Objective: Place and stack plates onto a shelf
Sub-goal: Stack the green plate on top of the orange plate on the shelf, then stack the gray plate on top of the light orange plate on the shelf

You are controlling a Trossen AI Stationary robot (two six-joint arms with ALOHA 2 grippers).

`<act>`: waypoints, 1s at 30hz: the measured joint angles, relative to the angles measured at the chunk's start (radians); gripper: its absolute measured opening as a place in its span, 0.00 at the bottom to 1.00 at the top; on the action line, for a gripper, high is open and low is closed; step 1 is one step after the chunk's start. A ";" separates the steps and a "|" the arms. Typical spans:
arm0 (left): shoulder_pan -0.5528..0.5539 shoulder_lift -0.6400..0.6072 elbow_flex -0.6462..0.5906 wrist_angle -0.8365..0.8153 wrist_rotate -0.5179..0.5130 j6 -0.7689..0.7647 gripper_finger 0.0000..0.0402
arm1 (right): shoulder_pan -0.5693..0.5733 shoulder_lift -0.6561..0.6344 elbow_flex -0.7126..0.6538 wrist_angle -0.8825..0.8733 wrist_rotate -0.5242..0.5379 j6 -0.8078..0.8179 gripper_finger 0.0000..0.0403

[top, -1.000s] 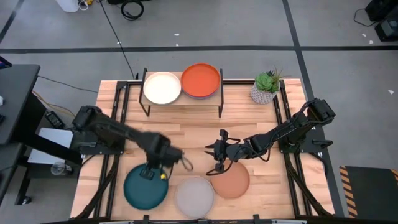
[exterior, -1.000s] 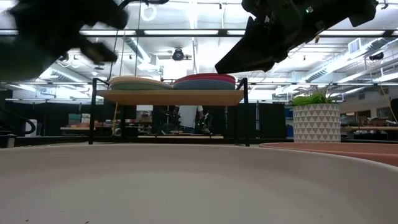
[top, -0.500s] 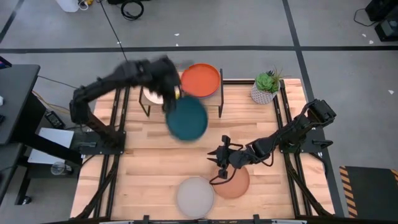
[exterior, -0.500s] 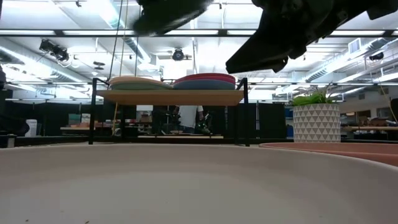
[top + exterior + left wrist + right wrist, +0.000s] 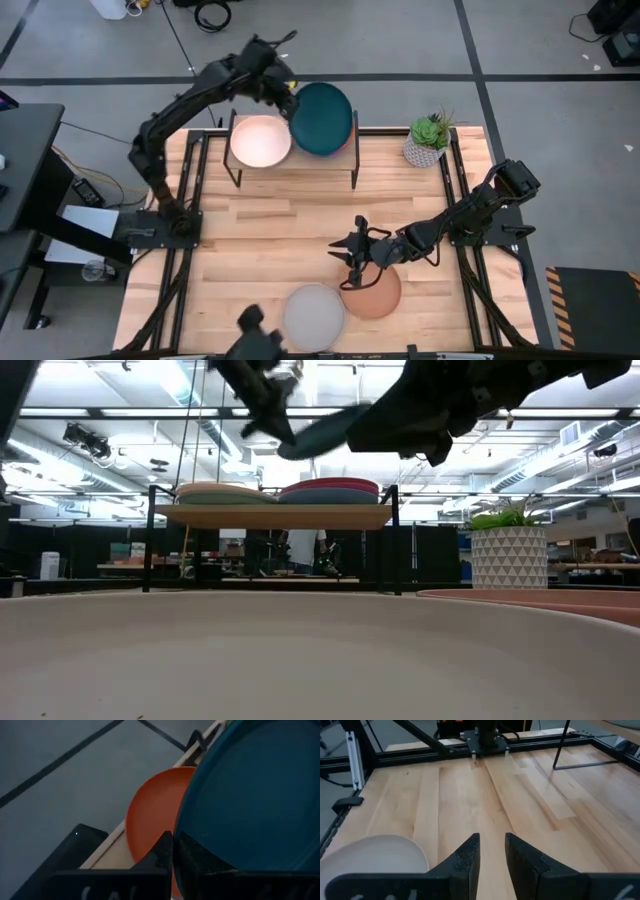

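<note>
Slatted wooden table (image 5: 300, 235) is taking up most of the high view, w/ black frame rails along both sides. Shelf (image 5: 292, 160) is standing at the far edge, pale board on thin black legs; its legs and board edge are lying in the lane btwn the near plates and the stacks.

L arm is reaching out over the shelf from the left side. Left gripper (image 5: 287, 92) is clamping the rim of the dark teal plate (image 5: 322, 119), fingers together on it, holding it tilted above the shelf's right half. In the left wrist view the teal plate (image 5: 250, 795) is covering most of the orange plate (image 5: 152, 825), which is topping the right stack below. Cream plate (image 5: 261, 141) is topping the left stack, just beside the teal one.

R arm is stretching in from the right rail at mid-table. Right gripper (image 5: 352, 250) is hanging w/ fingers part-way apart, holding nothing, just beside the far edge of the salmon plate (image 5: 372, 291). Grey plate (image 5: 313, 316) is lying at the near edge, just beside the salmon one.

Potted plant (image 5: 428, 140) in a white pot is sitting at the far right corner, near the shelf's right end.
</note>
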 joint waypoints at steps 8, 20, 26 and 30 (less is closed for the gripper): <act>0.061 0.218 0.180 -0.119 0.039 0.037 0.04 | 0.000 0.000 0.000 0.006 0.000 0.008 0.24; 0.073 0.265 0.230 -0.184 0.038 0.079 0.08 | 0.000 0.000 0.000 -0.001 -0.001 0.002 0.24; 0.043 0.265 0.230 -0.164 0.004 0.114 0.30 | 0.000 0.000 0.000 -0.001 -0.001 0.001 0.24; 0.035 0.265 0.243 -0.153 -0.014 0.178 0.42 | 0.000 0.000 0.000 -0.002 -0.001 0.001 0.24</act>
